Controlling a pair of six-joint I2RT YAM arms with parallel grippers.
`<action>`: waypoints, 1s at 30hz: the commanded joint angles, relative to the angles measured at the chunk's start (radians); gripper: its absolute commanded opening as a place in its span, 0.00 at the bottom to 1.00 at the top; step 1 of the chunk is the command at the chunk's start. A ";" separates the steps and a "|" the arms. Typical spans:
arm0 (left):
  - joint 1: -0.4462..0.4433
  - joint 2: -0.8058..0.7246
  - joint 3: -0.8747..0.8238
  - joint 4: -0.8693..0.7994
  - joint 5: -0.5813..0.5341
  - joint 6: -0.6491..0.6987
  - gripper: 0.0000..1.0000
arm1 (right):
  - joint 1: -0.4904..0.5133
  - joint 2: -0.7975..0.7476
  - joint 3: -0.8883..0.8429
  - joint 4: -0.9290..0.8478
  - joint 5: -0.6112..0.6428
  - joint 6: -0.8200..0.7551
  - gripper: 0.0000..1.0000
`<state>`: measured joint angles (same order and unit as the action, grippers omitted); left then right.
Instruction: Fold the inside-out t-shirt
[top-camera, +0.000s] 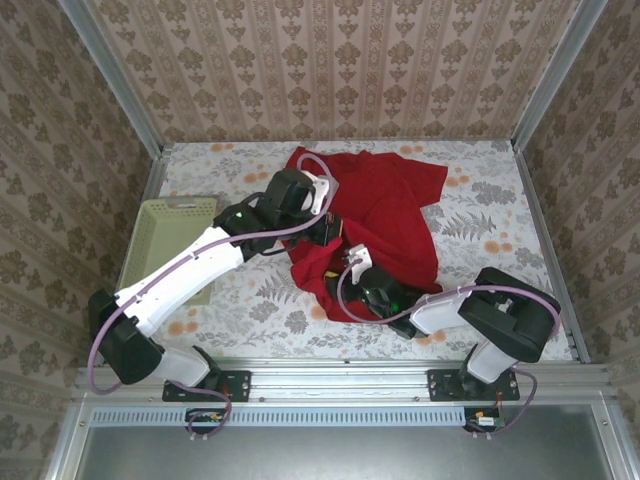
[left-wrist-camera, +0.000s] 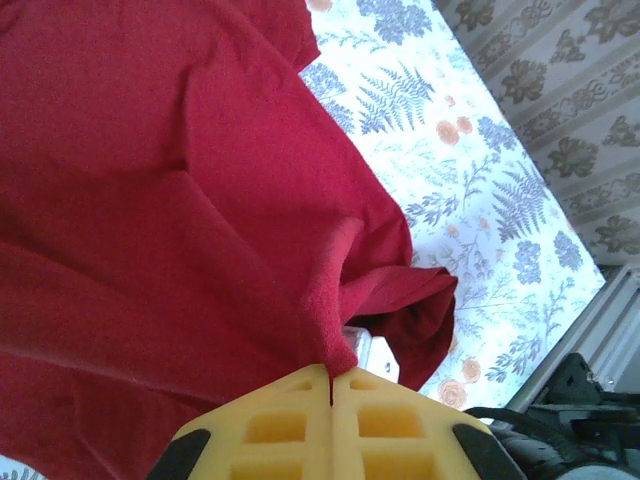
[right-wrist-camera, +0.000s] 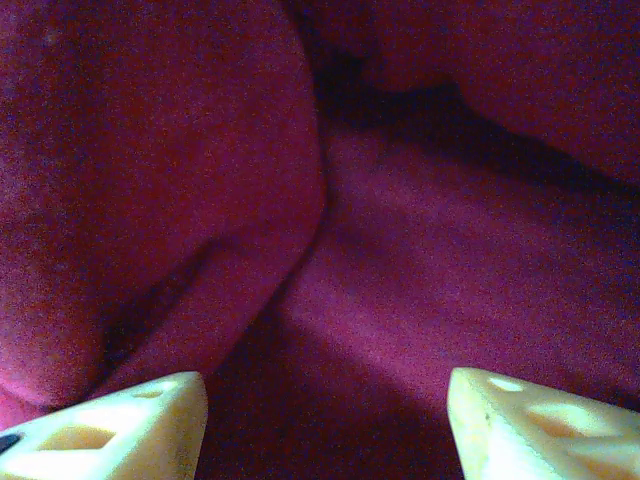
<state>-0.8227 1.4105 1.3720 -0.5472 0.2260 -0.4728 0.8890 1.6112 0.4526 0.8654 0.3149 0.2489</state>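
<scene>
right gripper (right-wrist-camera: 325, 385): fingers spread, low over the 6 o'clock edge of the t-shirt (top-camera: 392, 195), nothing between them
left gripper (left-wrist-camera: 330, 375): pressed together, pinching a cloth fold at the t-shirt's 9 o'clock side
t-shirt: crumpled, from centre of table (top-camera: 480, 230) toward 1 o'clock; basket (top-camera: 175, 235) at 9 o'clock
step: likely a 2nd hold for the right gripper; bite the edge deep, close fully, then lift both together to spread

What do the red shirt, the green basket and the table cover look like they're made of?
The red shirt: soft matte cloth, probably a cotton knit; it drapes and creases in limp folds.
The green basket: likely molded plastic, smooth and pale; stiff straight walls, even colour.
The table cover: matte sheet printed with flowers and ferns; cloth or vinyl, I can't tell.
</scene>
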 joint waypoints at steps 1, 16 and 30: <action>0.009 -0.030 0.045 -0.004 0.046 -0.012 0.00 | 0.000 0.039 0.059 0.023 0.066 -0.082 0.67; 0.021 -0.072 0.123 -0.011 0.085 -0.011 0.00 | -0.102 0.228 0.321 -0.185 0.196 -0.221 0.69; 0.051 -0.147 0.190 -0.053 0.055 0.046 0.00 | -0.293 0.242 0.439 -0.361 -0.007 0.044 0.70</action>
<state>-0.7780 1.3022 1.5021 -0.5972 0.2802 -0.4652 0.6353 1.8420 0.8703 0.5655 0.4091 0.1993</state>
